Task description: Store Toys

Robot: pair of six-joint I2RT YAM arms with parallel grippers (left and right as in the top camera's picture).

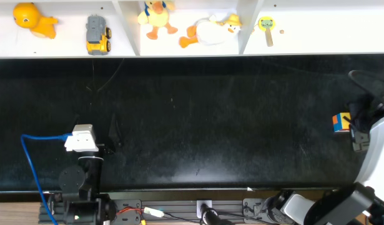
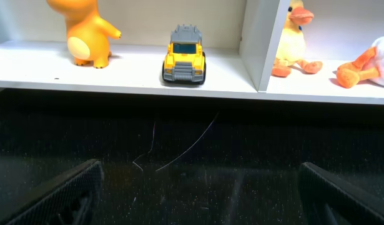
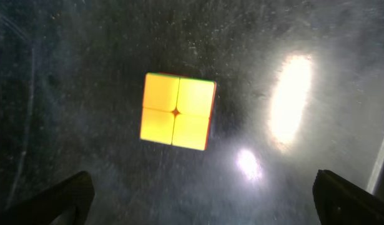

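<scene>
The little puzzle cube (image 3: pixel 177 111) sits flat on the black bench (image 1: pixel 210 125) near its right end, right under the right end effector (image 3: pixel 204 195), whose fingers are spread wide and clear of it. It looks light, rigid and slick-faced, so I'd pinch two opposite flat sides squarely, not the corners. The left end effector (image 2: pixel 201 187) is wide open too, facing the shelf (image 2: pixel 117 78).
</scene>
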